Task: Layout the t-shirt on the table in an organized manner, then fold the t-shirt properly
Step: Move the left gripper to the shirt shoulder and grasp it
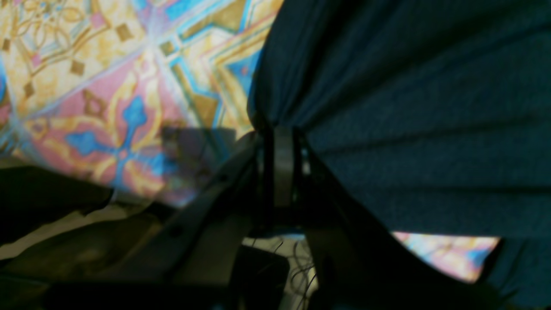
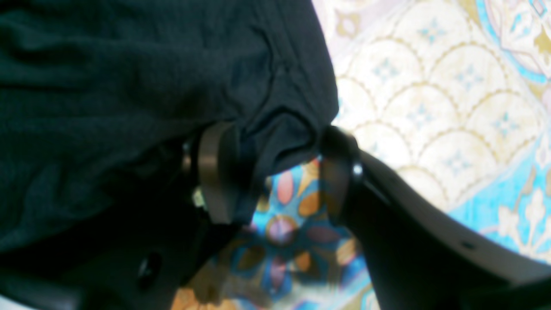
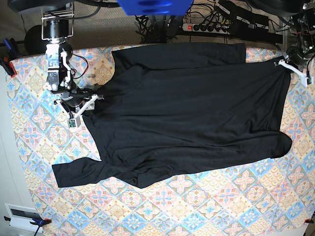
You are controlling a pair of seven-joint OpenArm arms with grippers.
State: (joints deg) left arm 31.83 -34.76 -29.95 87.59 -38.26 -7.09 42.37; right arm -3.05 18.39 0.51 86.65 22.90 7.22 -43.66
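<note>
The left gripper pinches the t-shirt at upper right; the right gripper stands wide around its edge, above the table.

power strip: sitting behind the far edge, cables trailing off it
blue thing: hanging top centre
grippers: at the cloth's edges

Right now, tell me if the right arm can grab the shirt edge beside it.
Probably yes: the right gripper is open with the shirt edge bunched between its fingers, nothing blocking.
</note>
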